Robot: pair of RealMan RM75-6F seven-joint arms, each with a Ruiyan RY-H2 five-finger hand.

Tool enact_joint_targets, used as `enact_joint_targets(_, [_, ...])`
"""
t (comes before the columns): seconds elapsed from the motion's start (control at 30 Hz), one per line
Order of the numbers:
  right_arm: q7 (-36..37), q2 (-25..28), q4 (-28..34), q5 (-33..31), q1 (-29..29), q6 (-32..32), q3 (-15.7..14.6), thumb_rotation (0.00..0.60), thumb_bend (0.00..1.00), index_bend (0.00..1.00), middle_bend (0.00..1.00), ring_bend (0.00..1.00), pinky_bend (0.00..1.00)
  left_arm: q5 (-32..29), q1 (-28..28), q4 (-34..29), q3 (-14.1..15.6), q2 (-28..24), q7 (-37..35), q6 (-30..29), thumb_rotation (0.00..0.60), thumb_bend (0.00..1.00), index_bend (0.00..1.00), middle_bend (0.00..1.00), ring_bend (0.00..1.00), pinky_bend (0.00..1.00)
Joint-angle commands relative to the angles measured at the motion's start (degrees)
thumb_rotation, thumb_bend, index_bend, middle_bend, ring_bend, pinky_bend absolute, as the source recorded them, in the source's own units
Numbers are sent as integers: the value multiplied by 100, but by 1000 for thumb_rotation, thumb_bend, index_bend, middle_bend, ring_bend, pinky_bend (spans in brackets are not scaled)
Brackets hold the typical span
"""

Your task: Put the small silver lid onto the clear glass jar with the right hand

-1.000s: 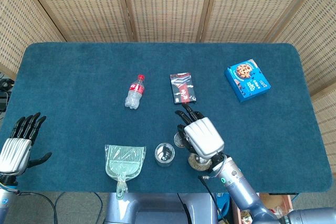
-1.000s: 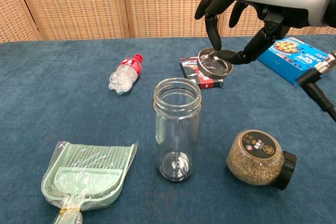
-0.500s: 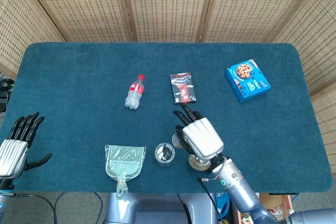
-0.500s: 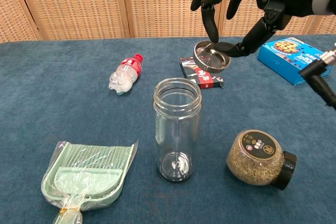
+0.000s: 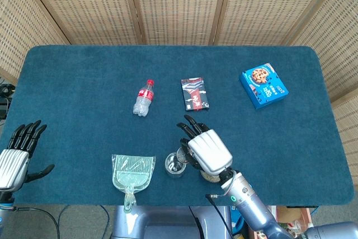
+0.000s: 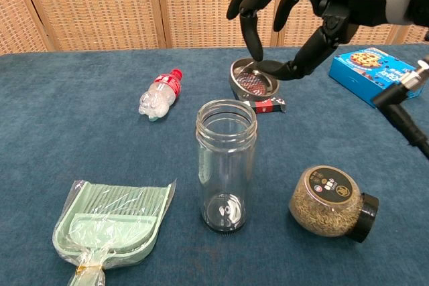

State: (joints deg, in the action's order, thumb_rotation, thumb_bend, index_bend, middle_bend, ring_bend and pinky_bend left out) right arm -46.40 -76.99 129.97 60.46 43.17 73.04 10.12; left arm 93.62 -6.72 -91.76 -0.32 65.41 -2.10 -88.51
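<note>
Silver lid [image 6: 253,80] pinched between thumb and a finger of the right hand [image 6: 281,15], held tilted in the air at one o'clock of the clear glass jar [image 6: 226,165], which stands upright and uncapped. Left hand [image 5: 17,154] idles at the table edge, fingers spread.

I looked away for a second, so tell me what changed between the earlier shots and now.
The right hand, holding the small silver lid, carried it leftward toward the clear glass jar, not yet over its mouth. The left hand barely drifted, open and empty. Jar, spice jar, dustpan, bottle and cookie box stayed put.
</note>
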Motion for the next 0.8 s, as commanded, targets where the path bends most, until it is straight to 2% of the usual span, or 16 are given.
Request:
enact_joint_targets(0.03, [-11,-39,20,-17,19,-6,-14,600,565,641,244,50,328,-20,-11,8,-6,9,13,27,600,189,0,0,0,0])
enact_joint_targets(0.8, [-216,-550,-145,-223,295,16,56,600,565,641,243,50,329,-44,-4,33,-18,31,10,28,600,189,0,0,0,0])
